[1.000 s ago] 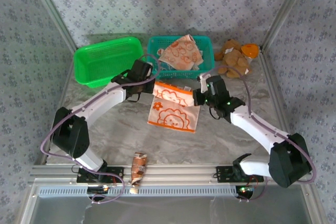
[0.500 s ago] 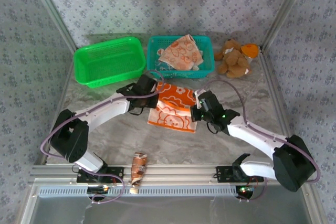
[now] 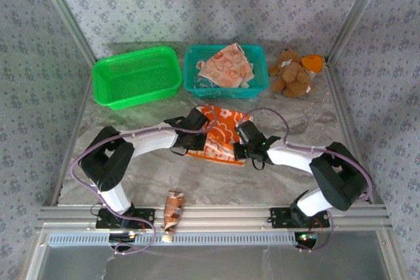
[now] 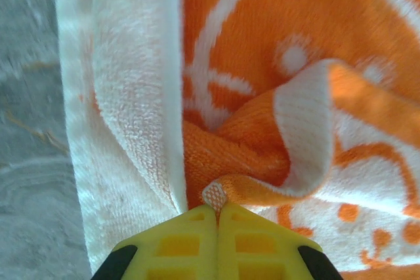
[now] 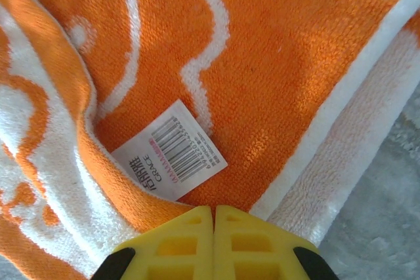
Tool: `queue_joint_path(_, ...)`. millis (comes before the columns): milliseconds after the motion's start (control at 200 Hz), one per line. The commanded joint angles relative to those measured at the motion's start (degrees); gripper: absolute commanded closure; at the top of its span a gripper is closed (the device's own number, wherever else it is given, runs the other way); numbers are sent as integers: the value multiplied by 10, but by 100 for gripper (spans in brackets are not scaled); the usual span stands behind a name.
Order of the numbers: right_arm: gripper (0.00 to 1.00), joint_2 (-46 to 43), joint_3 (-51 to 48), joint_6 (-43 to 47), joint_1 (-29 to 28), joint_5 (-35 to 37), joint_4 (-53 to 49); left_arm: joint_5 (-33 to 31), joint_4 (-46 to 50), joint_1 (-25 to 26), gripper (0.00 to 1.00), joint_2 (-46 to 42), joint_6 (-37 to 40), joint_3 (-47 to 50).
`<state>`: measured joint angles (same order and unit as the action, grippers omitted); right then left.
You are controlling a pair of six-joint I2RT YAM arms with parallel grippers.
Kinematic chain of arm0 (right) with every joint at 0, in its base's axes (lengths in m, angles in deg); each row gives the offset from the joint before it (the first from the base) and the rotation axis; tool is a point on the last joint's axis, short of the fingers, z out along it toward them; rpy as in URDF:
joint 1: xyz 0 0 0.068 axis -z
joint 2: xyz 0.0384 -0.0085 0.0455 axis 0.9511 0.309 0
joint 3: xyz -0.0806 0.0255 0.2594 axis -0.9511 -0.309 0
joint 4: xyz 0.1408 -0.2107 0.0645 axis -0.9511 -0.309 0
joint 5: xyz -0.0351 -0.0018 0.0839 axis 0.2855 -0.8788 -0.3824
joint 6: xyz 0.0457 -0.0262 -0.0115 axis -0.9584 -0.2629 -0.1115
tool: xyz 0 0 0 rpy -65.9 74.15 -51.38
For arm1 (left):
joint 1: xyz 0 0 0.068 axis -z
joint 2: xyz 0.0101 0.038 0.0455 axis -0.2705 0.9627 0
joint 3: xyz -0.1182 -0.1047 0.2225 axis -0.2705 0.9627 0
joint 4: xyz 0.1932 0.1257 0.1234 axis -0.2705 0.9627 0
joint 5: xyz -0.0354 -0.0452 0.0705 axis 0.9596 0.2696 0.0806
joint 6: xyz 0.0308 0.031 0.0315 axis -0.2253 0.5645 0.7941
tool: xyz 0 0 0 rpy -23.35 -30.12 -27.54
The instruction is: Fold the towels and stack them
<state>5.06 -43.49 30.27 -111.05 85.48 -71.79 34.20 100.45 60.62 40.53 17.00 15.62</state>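
The orange towel (image 3: 220,137) with its white lion print lies rumpled on the table (image 3: 131,162) at the middle, partly doubled over on itself, between the two arms. In the left wrist view the orange towel (image 4: 262,63) shows a pale underside turned up along its left border and a fold bunched just ahead of the yellow fingertips. The left end effector (image 4: 216,209) has its jaws pressed together, with a small corner of the cloth pinched between the tips; from above it (image 3: 202,134) sits at the towel's left edge. The right end effector (image 5: 213,209) is likewise closed, nipping a fold of the orange towel (image 5: 275,50) just beside a white barcode label (image 5: 169,151); from above it (image 3: 240,146) sits at the towel's right edge.

Farther back, a pale peach towel (image 3: 226,67) lies crumpled in the teal basket (image 3: 260,86). A green basket (image 3: 136,77) stands to its left and a brown teddy bear (image 3: 292,73) to its right. A small brown roll (image 3: 173,208) lies at the near edge.
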Motion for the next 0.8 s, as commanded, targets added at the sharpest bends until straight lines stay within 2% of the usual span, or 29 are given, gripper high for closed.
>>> queue_joint_path(0,100,-12,-19,-28,-4,-13,-27,-3,25,17,100,-10,-33,12)
queue_joint_path(475,100,-248,-137,-129,-55,0,-141,-33,111,135,100,-112,-155,76)
queue_joint_path(670,100,-265,-35,-99,-54,28,-208,-78,171,133,100,-123,-119,-23)
queue_joint_path(795,100,-253,48,-50,-30,51,-218,-95,215,105,100,-123,-71,-102)
